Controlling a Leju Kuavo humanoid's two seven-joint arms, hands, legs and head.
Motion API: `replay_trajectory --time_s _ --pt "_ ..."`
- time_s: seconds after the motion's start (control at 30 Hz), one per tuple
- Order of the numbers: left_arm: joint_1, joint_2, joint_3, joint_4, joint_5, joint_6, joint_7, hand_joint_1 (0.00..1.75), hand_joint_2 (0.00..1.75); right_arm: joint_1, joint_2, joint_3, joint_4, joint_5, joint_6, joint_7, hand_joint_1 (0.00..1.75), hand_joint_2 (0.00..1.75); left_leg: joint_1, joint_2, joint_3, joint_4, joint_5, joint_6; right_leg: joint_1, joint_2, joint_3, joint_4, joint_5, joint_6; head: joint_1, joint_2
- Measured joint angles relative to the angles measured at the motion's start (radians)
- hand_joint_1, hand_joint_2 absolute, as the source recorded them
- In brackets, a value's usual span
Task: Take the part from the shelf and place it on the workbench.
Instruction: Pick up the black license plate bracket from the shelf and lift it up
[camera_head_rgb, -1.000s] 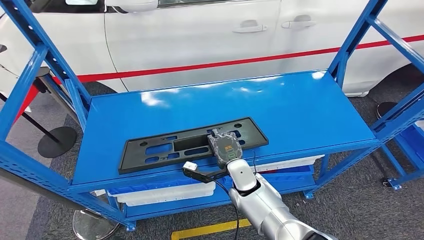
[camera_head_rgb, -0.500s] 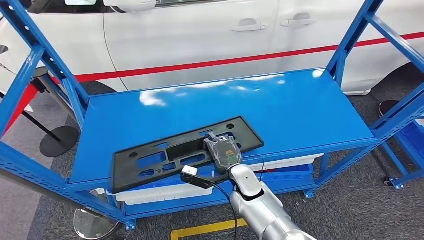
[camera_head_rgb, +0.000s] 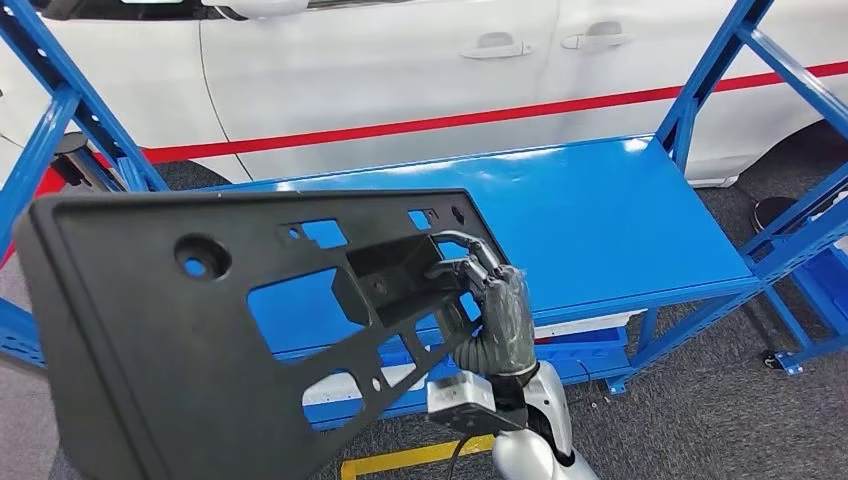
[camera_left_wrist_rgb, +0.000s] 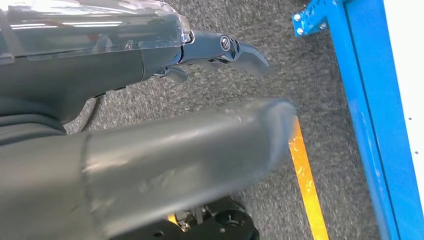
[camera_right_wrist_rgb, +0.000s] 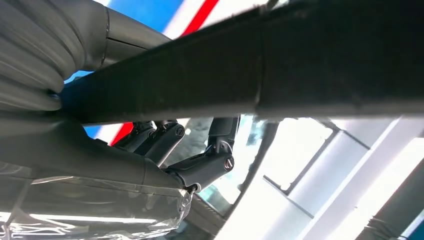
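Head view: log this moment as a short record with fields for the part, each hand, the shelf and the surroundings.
part: black plastic panel with cut-outs, lifted off the shelf and tilted up toward the camera
right hand: right hand grips the panel at a cut-out near its right end
left hand: left hand hangs over grey carpet, holding nothing
shelf: blue shelf, top board bare where visible
surroundings: white car with a red stripe behind the shelf

White car (camera_head_rgb: 400, 80) behind blue rack; grey carpet floor (camera_head_rgb: 690, 420), yellow tape line (camera_head_rgb: 410, 458).
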Motion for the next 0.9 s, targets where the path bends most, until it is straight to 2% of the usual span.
replay_trajectory --time_s 0.07,0.17,0.2,0.23,0.27,0.33,0.37,0.4,0.43,0.5,0.57,0.6,0.67,0.7,0.73,0.77,0.8,0.83,0.9 --pt "-0.002 -0.002 0.006 0.000 0.001 0.001 0.000 0.00 0.00 0.016 -0.016 0.003 -0.046 -0.015 -0.004 -0.012 1.75 1.75 0.004 0.001 0.004 -0.008 0.004 0.014 -0.002 0.000 -0.018 0.042 -0.031 0.011 0.003 0.000" --pt "-0.004 -0.003 0.011 0.000 0.001 0.011 -0.004 0.00 0.00 0.057 -0.043 0.003 -0.107 -0.079 -0.017 -0.052 1.75 1.75 0.004 0.001 0.005 -0.011 0.005 0.024 -0.006 0.000 -0.107 0.229 -0.121 0.021 0.008 0.000" --pt "-0.003 -0.003 0.012 0.000 0.000 0.016 -0.005 0.00 0.00 0.081 -0.054 0.003 -0.128 -0.110 -0.020 -0.069 1.75 1.75 0.003 0.000 0.005 -0.010 0.004 0.025 -0.006 -0.001 -0.132 0.275 -0.133 0.023 0.009 0.000" --pt "-0.002 -0.003 0.013 0.000 0.002 0.022 -0.005 0.00 0.00 0.106 -0.064 0.003 -0.148 -0.142 -0.020 -0.085 1.75 1.75 0.003 -0.001 0.006 -0.010 0.003 0.025 -0.007 -0.001 -0.140 0.287 -0.126 0.023 0.009 0.000" --pt "-0.002 -0.003 0.015 0.000 0.005 0.029 -0.004 0.00 0.00 0.133 -0.073 0.003 -0.168 -0.175 -0.017 -0.099 1.75 1.75 0.003 -0.002 0.007 -0.009 0.002 0.024 -0.007 -0.001 -0.130 0.263 -0.102 0.022 0.010 0.000" --pt "-0.002 -0.005 0.024 0.000 0.019 0.042 0.004 0.00 0.00 0.189 -0.084 0.001 -0.200 -0.245 0.000 -0.124 1.75 1.75 0.003 -0.003 0.011 -0.007 -0.002 0.020 -0.006 -0.002 -0.066 0.127 -0.033 0.015 0.011 0.000" --pt "-0.003 -0.006 0.030 0.000 0.026 0.049 0.010 0.00 0.00 0.221 -0.087 0.000 -0.213 -0.281 0.016 -0.140 1.75 1.75 0.001 -0.004 0.012 -0.005 -0.005 0.016 -0.004 -0.002 -0.034 0.063 -0.009 0.011 0.011 0.000" --pt "-0.003 -0.007 0.036 0.000 0.031 0.058 0.014 0.00 0.00 0.255 -0.089 -0.002 -0.222 -0.315 0.036 -0.159 1.75 1.75 -0.001 -0.005 0.012 -0.004 -0.007 0.011 -0.002 -0.003 -0.014 0.022 0.002 0.007 0.011 0.000" --pt "-0.003 -0.008 0.041 0.000 0.035 0.066 0.017 0.00 0.00 0.291 -0.091 -0.005 -0.228 -0.345 0.061 -0.182 1.75 1.75 -0.003 -0.006 0.012 -0.003 -0.008 0.006 0.000 -0.002 -0.006 0.004 0.004 0.003 0.011 0.000" --pt "-0.003 -0.008 0.051 0.000 0.040 0.078 0.020 0.00 0.00 0.358 -0.094 -0.014 -0.234 -0.391 0.111 -0.231 1.75 1.75 -0.004 -0.006 0.013 -0.003 -0.010 -0.004 0.000 -0.002 -0.006 0.001 0.006 -0.005 0.011 0.000" --pt "-0.003 -0.008 0.059 0.000 0.041 0.081 0.020 0.00 0.00 0.413 -0.096 -0.022 -0.237 -0.422 0.151 -0.277 1.75 1.75 -0.003 -0.005 0.007 0.022 -0.036 -0.014 -0.004 -0.003 -0.005 -0.004 0.012 -0.017 0.009 0.000" --pt "-0.003 -0.008 0.062 0.000 0.042 0.082 0.020 0.00 0.00 0.434 -0.097 -0.025 -0.239 -0.433 0.165 -0.293 1.75 1.75 -0.002 -0.004 -0.006 0.061 -0.067 -0.018 -0.006 -0.004 -0.006 -0.007 0.015 -0.022 0.006 0.000" --pt "-0.003 -0.008 0.066 0.000 0.043 0.082 0.020 0.00 0.00 0.467 -0.098 -0.036 -0.239 -0.450 0.186 -0.312 1.75 1.75 -0.001 -0.003 -0.050 0.183 -0.143 -0.023 -0.004 -0.005 -0.011 -0.006 0.018 -0.028 0.000 0.000" --pt "-0.003 -0.008 0.069 0.000 0.044 0.083 0.020 0.00 0.00 0.482 -0.100 -0.043 -0.239 -0.457 0.191 -0.319 1.75 1.75 -0.001 -0.003 -0.068 0.238 -0.168 -0.025 -0.002 -0.006 -0.014 -0.004 0.019 -0.029 -0.001 0.000" --pt "-0.002 -0.008 0.071 0.000 0.045 0.083 0.021 0.00 0.00 0.497 -0.101 -0.050 -0.238 -0.462 0.194 -0.327 1.75 1.75 -0.001 -0.003 -0.073 0.264 -0.174 -0.025 -0.001 -0.006 -0.017 -0.001 0.020 -0.030 -0.001 0.000" --pt "-0.002 -0.008 0.074 0.000 0.045 0.083 0.022 0.00 0.00 0.511 -0.101 -0.057 -0.238 -0.466 0.196 -0.334 1.75 1.75 -0.001 -0.003 -0.059 0.252 -0.162 -0.024 -0.001 -0.006 -0.021 0.003 0.020 -0.030 -0.001 0.000" --pt "-0.002 -0.008 0.075 0.000 0.044 0.083 0.023 0.00 0.00 0.524 -0.101 -0.063 -0.238 -0.468 0.197 -0.340 1.75 1.75 -0.001 -0.003 -0.028 0.203 -0.135 -0.021 0.000 -0.006 -0.025 0.008 0.020 -0.030 -0.001 0.000" --pt "-0.002 -0.008 0.077 0.000 0.044 0.084 0.024 0.00 0.00 0.533 -0.101 -0.068 -0.238 -0.469 0.198 -0.344 1.75 1.75 -0.001 -0.003 0.013 0.131 -0.108 -0.017 0.000 -0.005 -0.028 0.013 0.021 -0.028 -0.001 0.000" --pt "-0.005 -0.008 0.080 0.000 0.042 0.084 0.026 0.00 0.00 0.546 -0.101 -0.075 -0.238 -0.469 0.200 -0.350 1.75 1.75 -0.006 -0.004 0.070 0.022 -0.073 -0.009 0.002 -0.004 -0.034 0.019 0.025 -0.021 -0.001 0.000"
